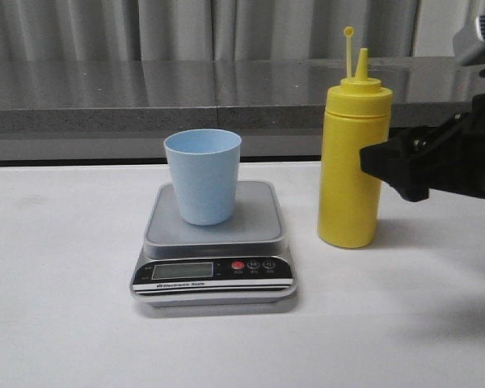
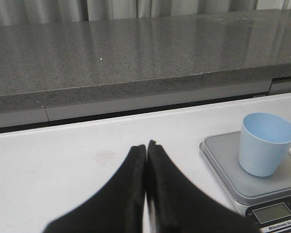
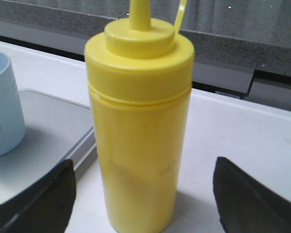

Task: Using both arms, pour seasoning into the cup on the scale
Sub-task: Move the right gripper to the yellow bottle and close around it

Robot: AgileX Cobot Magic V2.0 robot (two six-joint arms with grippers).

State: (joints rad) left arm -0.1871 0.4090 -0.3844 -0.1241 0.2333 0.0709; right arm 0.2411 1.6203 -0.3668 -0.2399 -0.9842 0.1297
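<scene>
The yellow seasoning bottle (image 1: 354,158) stands upright on the white table, right of the scale (image 1: 214,259); its cap stalk sticks up beside the nozzle. The pale blue cup (image 1: 203,175) stands upright on the scale's grey plate. My right gripper (image 1: 388,166) is open at the bottle's right side, at mid height. In the right wrist view the bottle (image 3: 138,126) stands between the two spread fingers (image 3: 43,199), apart from both. My left gripper (image 2: 146,148) is shut and empty, high over the table left of the scale (image 2: 242,179) and the cup (image 2: 266,143). It is out of the front view.
A grey stone counter ledge (image 1: 145,101) runs along the back of the table, with curtains behind it. The scale's black front panel carries an LCD and a red button (image 1: 238,265).
</scene>
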